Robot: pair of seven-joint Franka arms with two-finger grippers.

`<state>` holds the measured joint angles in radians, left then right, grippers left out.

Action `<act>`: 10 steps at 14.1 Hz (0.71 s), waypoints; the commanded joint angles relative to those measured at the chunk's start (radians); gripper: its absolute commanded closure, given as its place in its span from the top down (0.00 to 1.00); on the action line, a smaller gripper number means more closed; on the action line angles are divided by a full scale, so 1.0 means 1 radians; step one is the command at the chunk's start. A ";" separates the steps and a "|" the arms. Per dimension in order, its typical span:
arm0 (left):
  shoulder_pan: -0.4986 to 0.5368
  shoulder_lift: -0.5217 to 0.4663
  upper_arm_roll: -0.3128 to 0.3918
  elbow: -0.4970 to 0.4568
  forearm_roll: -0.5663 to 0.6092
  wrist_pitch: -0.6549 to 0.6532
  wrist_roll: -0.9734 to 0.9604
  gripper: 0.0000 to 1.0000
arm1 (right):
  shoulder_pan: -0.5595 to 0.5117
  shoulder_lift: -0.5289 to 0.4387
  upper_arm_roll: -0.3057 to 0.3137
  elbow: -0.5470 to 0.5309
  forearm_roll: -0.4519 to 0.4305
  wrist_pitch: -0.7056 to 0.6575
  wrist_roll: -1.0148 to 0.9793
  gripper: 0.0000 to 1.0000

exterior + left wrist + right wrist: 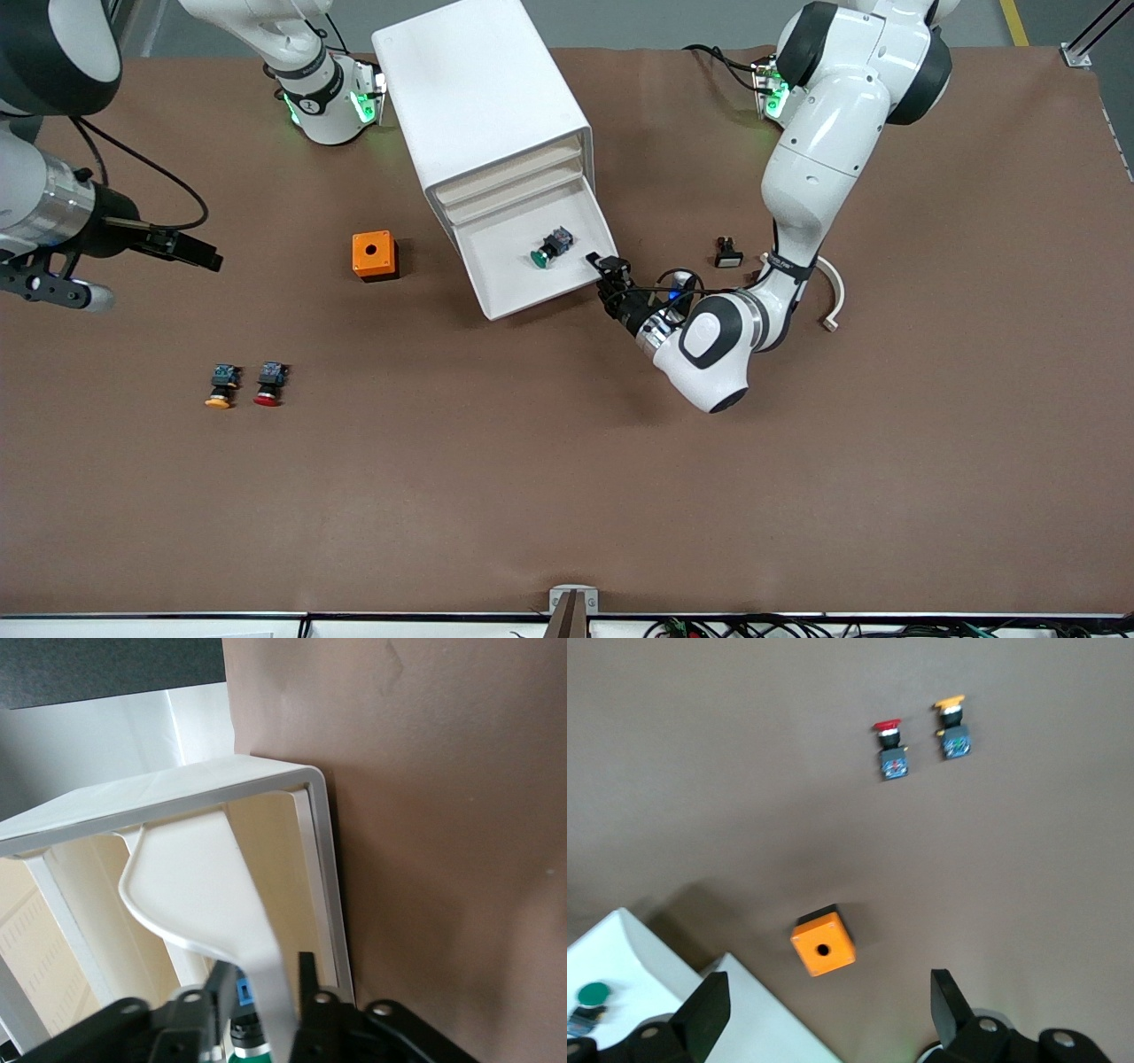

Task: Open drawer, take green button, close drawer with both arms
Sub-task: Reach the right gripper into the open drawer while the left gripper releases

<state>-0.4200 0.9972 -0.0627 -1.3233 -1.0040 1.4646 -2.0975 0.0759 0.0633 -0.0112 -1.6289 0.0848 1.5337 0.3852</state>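
Lying on its side in the pulled-out drawer (pixel 496 257), the button (pixel 551 247) is seen as a small part with a round green cap and a black-and-blue body. Its long axis is set aslant to the drawer's walls, with the cap turned toward the front camera and the right arm's end of the table, and the body pointed back toward the cabinet (pixel 483 97). Nothing else is held by the drawer, which is a shallow white tray drawn out from the bottom of the white cabinet; closed drawer fronts are stacked above it. The drawer's front wall, at the corner toward the left arm's end of the table, is being released by the left gripper (pixel 605 276), whose fingers (pixel 306 979) are opening around the thin white wall, one at each face. The right gripper (pixel 190 248) is moving above the table at the right arm's end, with its fingers (pixel 707 1014) spread wide and nothing between them. An orange box (pixel 374 255) with a dark hole in its top is set on the table beside the drawer. A yellow-capped button (pixel 221 385) and a red-capped button (pixel 269 383) are laid side by side, nearer to the front camera than the box.
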 commanded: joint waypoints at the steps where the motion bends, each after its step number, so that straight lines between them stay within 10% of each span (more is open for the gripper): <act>1: 0.001 -0.014 0.020 0.006 -0.024 -0.003 -0.006 0.95 | 0.083 0.003 -0.004 0.012 0.016 -0.009 0.159 1.00; 10: 0.004 -0.037 0.095 0.045 0.016 -0.004 0.136 1.00 | 0.404 0.068 -0.004 -0.016 0.018 0.160 0.657 1.00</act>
<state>-0.4149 0.9934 0.0221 -1.2728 -1.0038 1.4644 -2.0378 0.4124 0.1019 -0.0048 -1.6474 0.0963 1.6685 0.9427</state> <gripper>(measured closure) 0.000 0.000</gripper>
